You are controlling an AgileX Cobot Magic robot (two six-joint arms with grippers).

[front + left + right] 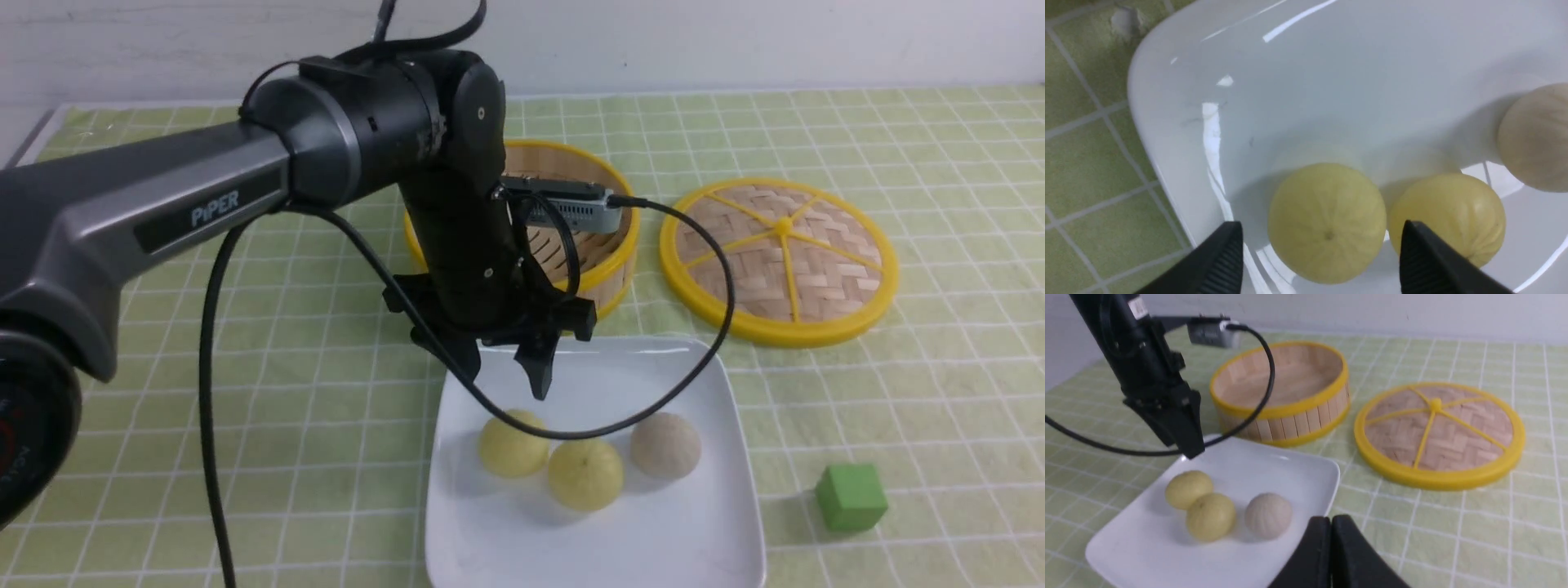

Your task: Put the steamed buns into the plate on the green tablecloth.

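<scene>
1. The left hand (504, 388) is spread wide, gripping nothing, above the plate's far-left corner, presumably after a release or before a nudge.
2. Both yellow buns (585, 475) sit on the plate (596, 549), nearer its left edge; the job looks done.
3. The right hand (1329, 517) is closed, empty, probably just waiting.
4. "PiPER" is printed on the left arm (184, 184); lettering on its round joint (33, 425) is unclear.

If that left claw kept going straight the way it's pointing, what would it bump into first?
Probably the left-hand yellow bun, which lies between the open left gripper's fingertips, though one finger might brush its yellow neighbour; depth is unclear.
</scene>
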